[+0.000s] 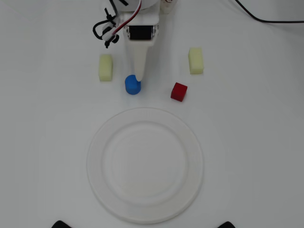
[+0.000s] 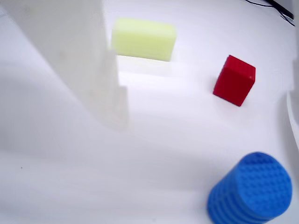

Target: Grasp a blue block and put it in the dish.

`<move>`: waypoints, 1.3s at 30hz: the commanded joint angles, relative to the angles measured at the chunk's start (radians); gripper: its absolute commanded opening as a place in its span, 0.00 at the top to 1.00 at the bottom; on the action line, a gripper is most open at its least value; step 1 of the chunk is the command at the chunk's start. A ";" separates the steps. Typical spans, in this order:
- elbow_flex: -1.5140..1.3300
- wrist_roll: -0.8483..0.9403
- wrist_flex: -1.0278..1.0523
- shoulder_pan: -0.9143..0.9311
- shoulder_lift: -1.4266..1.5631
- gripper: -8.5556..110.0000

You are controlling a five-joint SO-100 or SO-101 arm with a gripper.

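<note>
Your gripper (image 1: pixel 137 78) tip overlaps the blue block's (image 1: pixel 132 85) upper right edge in the overhead view, above the dish (image 1: pixel 145 209) — jaw opening can't be told. Count: one blue block, one red cube (image 1: pixel 179 91), two yellow blocks (image 1: pixel 106 67) (image 1: pixel 195 60).

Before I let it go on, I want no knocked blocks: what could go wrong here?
The gripper has one finger tip over the blue block's upper right edge in the overhead view, so pushing lower might tip or shove it. Only one finger shows, so closing may miss. The red cube sits near the route to the plate.
</note>
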State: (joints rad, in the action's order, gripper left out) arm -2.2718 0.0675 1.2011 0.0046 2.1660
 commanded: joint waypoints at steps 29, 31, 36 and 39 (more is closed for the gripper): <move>0.256 0.008 -0.186 0.032 -0.528 0.73; 0.262 0.008 -0.186 0.035 -0.535 0.74; 0.267 0.006 -0.183 0.031 -0.537 0.90; 0.270 0.005 -0.160 0.014 -0.518 0.93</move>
State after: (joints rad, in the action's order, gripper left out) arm -2.0463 0.0706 1.0247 0.0276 1.6260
